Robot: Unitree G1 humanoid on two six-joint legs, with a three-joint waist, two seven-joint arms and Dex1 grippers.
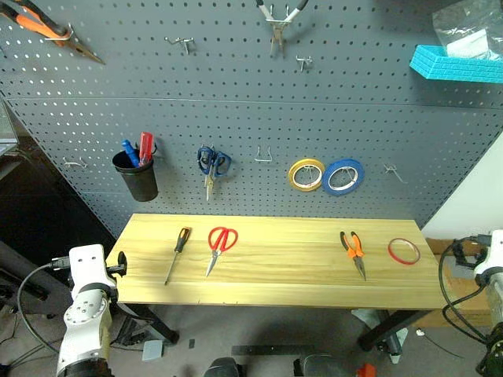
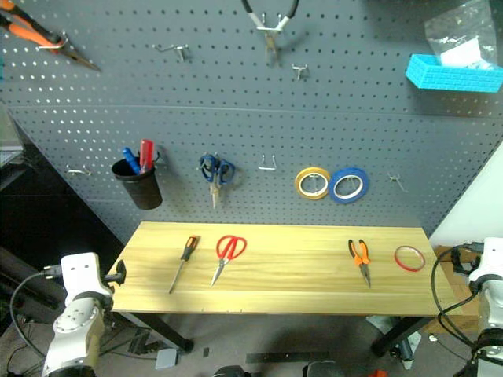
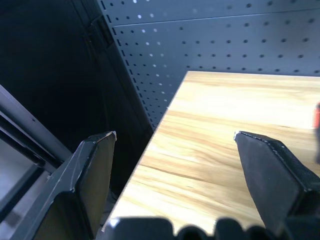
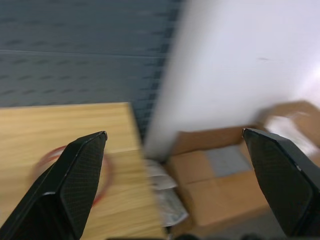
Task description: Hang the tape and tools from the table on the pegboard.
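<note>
We see the table (image 1: 275, 283) across the lower middle of the head view, with four things lying on it in a row. From frame left to right they are the screwdriver (image 1: 177, 254), the red-handled scissors (image 1: 220, 245), the orange-and-black pliers (image 1: 353, 251) and the red tape ring (image 1: 403, 251), all well apart. Behind it the pegboard (image 1: 236, 118) fills the upper frame, carrying a black cup (image 1: 137, 177), blue-handled scissors (image 1: 212, 166), a yellow roll (image 1: 306, 174) and a blue roll (image 1: 343, 177). Our left gripper (image 3: 175, 150) stands wide and empty over the table's corner. Our right gripper (image 4: 175, 145) is also spread wide, holding nothing, with the red ring beside one finger.
</note>
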